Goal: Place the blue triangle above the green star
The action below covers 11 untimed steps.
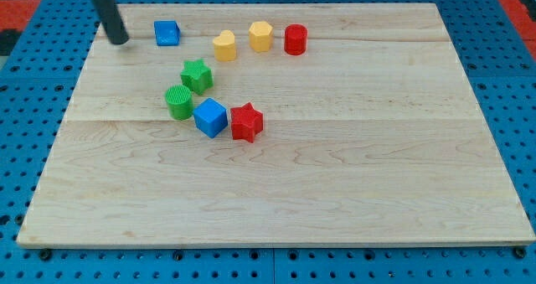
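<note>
The pale wooden board (335, 192) lies on a blue perforated table (511, 83), and its whole near part, toward the view's bottom, carries no blocks.

Going from the view's bottom upward, the first blocks form a tight group left of the centre. The red star block (246, 121) is the lowest, and the blue cube block (211, 116) stands just beside it on the view's left; they seem to touch, but I cannot be sure from this angle. On the left of the cube is the green round ribbed block (178, 101), close against it. Just above this pair sits the green star block (197, 74), very near to the green round one.

Farther up, a short row runs toward the view's right: the yellow heart-like block (224, 45), the yellow hexagonal block (261, 36) and the red cylinder block (295, 39), near each other but apart.

The blue triangle block (167, 33), whose shape is not very clear here, lies near the top left, above the green star and a little to its left, apart from it.

My tip (120, 41) rests on the board to the left of the blue triangle, near it with a small gap. The dark rod has no fingers, so it holds nothing.
</note>
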Tool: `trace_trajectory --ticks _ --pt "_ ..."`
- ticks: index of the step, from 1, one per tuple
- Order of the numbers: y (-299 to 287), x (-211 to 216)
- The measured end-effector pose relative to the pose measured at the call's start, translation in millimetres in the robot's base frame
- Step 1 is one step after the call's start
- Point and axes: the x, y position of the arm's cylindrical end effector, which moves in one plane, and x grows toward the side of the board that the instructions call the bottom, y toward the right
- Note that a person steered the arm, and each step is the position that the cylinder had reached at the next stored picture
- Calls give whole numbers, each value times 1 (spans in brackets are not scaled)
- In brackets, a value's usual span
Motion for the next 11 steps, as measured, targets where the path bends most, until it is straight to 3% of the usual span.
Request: trace_trajectory --ticks 1,3,4,6,9,11 --pt "13 -20" --pt "82 -3" --pt "89 -26" --pt "103 26" --pt "70 54" --pt "87 78"
